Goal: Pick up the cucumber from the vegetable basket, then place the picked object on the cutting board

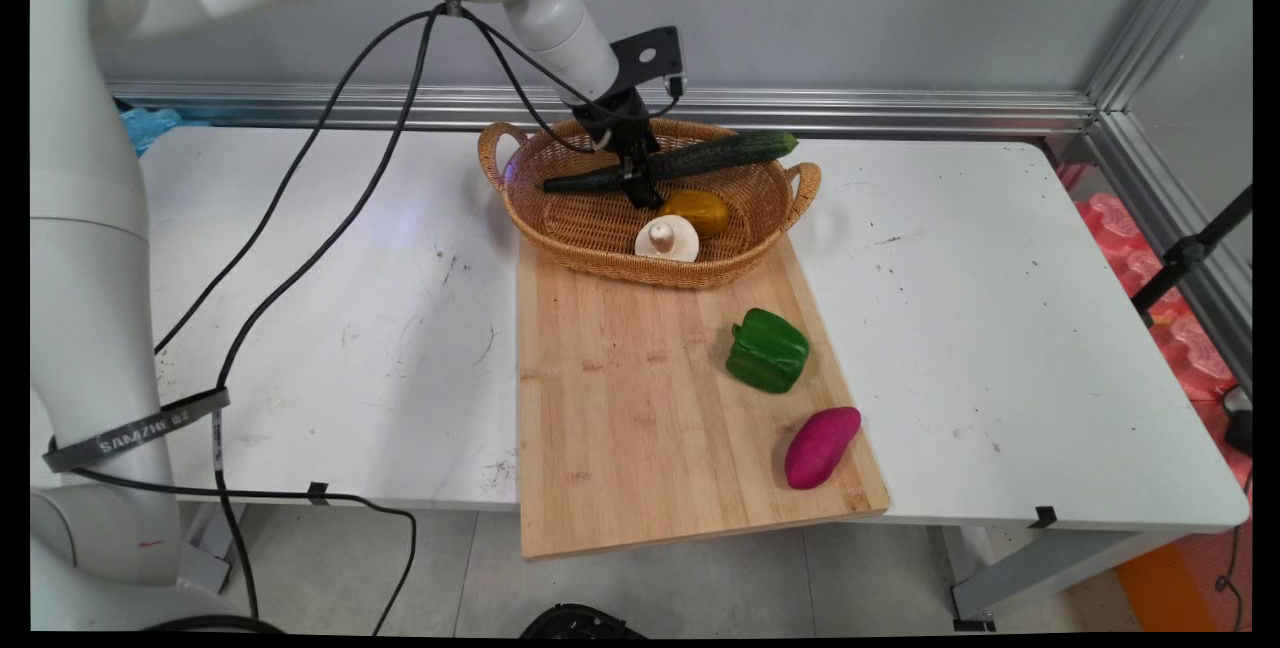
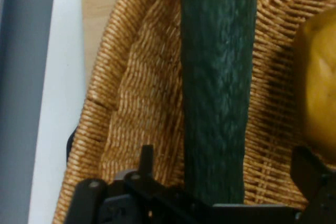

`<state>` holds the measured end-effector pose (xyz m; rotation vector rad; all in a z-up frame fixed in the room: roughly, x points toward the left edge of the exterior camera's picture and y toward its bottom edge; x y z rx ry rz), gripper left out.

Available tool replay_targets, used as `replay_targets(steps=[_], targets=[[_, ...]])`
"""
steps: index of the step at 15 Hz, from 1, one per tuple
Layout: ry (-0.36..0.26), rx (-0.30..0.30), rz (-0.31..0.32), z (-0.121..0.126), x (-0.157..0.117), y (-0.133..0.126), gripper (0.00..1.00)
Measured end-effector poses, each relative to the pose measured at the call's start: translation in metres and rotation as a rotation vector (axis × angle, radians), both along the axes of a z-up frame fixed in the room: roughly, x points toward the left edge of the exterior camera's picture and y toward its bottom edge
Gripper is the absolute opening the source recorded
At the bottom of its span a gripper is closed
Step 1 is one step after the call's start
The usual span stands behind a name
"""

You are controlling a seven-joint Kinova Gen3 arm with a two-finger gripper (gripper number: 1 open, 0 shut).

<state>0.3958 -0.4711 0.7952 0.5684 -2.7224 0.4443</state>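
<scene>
**A:** Where is the gripper (image 1: 641,190) sitting?

**B:** It is hanging down inside the basket (image 1: 560,228), right over the cucumber (image 1: 720,154). The cucumber is lying across the basket, with one end sticking out past the far rim.

**A:** Are the jaws holding the cucumber?

**B:** No. In the hand view the jaws are standing wide apart, one on each side of the cucumber (image 2: 218,77), and they are not squeezing it. The cucumber is lying between them.

**A:** What else is lying in the basket?

**B:** A yellow potato (image 1: 700,211) is sitting just beside the gripper, and a mushroom (image 1: 667,239) is lying next to the potato, near the front rim.

**A:** And outside the basket?

**B:** The basket is sitting on the far end of a board (image 1: 620,408) on the counter (image 1: 350,328). A green pepper (image 1: 767,350) and a purple sweet potato (image 1: 821,447) are lying on the board, well apart from the gripper.
</scene>
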Motion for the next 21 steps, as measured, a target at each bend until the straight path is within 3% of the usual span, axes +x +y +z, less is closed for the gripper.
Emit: replay_targets(steps=[1,2,10,15,21], targets=[[-0.004,-0.001,-0.011,0.000,0.000,-0.001,1.00],[-0.009,-0.001,-0.022,0.000,0.000,-0.001,0.00],[-0.029,-0.016,-0.078,0.020,0.009,0.005,0.00],[-0.019,-0.041,-0.081,0.058,0.015,0.018,0.00],[0.034,-0.081,-0.080,0.117,0.008,0.042,0.00]])
